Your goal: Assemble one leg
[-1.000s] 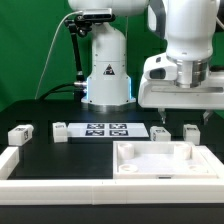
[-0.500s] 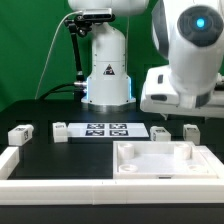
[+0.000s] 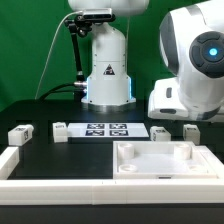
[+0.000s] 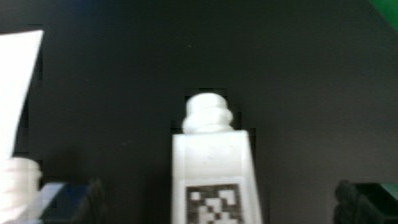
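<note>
Wrist view: leg [image 4: 214, 150] centred under wide-open gripper [image 4: 222, 198]

The gripper is spread wide and holds nothing. Below it the leg lies flat on the black table [image 4: 302, 70], tag face up, framed by the two dark fingertips [image 4: 79, 197]. It looks light, rigid and slick; the flat sides of its square body, not the rounded peg, seem the surest place to pinch.

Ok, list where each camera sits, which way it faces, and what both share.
Exterior view: off the arm, low, facing across the black table toward the arm's base; wrist housing at the exterior view's right.
Wrist view: on the wrist, looking down at a leg between open fingertips.
Shared: black table and white legs; which leg, cannot tell.
</note>
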Motion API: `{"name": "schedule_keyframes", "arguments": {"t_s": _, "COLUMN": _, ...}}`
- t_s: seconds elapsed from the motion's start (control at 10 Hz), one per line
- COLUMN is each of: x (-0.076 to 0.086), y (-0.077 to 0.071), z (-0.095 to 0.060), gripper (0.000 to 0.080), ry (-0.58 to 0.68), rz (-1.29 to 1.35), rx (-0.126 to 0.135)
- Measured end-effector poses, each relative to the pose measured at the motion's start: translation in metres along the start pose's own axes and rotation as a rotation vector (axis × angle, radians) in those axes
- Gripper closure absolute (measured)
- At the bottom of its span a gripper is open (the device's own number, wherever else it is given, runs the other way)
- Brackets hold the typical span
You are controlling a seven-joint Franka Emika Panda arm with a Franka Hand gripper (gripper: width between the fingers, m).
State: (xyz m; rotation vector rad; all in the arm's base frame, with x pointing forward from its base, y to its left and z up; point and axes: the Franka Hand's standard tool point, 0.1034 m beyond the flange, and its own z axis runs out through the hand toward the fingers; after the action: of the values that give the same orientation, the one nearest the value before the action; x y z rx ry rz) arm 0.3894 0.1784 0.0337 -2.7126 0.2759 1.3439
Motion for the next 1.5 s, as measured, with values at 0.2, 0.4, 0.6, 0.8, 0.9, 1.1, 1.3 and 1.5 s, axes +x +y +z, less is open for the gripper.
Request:
{"name": "schedule_keyframes", "arguments": {"t_s": 0.2, "x": 0.009, "y": 0.0, "z": 0.011, "gripper": 0.015, "ry": 0.024, "rz": 0.001, "rx": 0.005}}
{"name": "schedule_keyframes", "arguments": {"t_s": 0.4, "x": 0.011, "y": 0.004, "z": 0.023, "gripper": 0.015, "ry": 0.025, "rz": 0.009, "rx": 0.002}}
{"name": "schedule_keyframes", "arguments": {"t_s": 0.6, "x": 0.01, "y": 0.002, "z": 0.027, "gripper": 0.015, "ry": 0.022, "rz": 0.02, "rx": -0.006}}
{"name": "schedule_keyframes", "arguments": {"t_s": 0.8, "x": 0.01, "y": 0.002, "z": 0.027, "gripper": 0.0414, "ry": 0.022, "rz": 0.018, "rx": -0.006}}
{"name": "schedule_keyframes", "arguments": {"t_s": 0.9, "x": 0.01, "y": 0.002, "z": 0.027, "gripper": 0.0414, "ry": 0.022, "rz": 0.018, "rx": -0.006}}
{"name": "schedule_keyframes", "arguments": {"t_s": 1.1, "x": 0.01, "y": 0.002, "z": 0.027, "gripper": 0.0512, "ry": 0.022, "rz": 0.018, "rx": -0.006}}
{"name": "schedule_keyframes", "arguments": {"t_s": 1.3, "x": 0.01, "y": 0.002, "z": 0.027, "gripper": 0.0512, "ry": 0.022, "rz": 0.018, "rx": -0.006}}
{"name": "schedule_keyframes", "arguments": {"t_s": 1.5, "x": 0.01, "y": 0.002, "z": 0.027, "gripper": 0.0512, "ry": 0.022, "rz": 0.018, "rx": -0.006}}
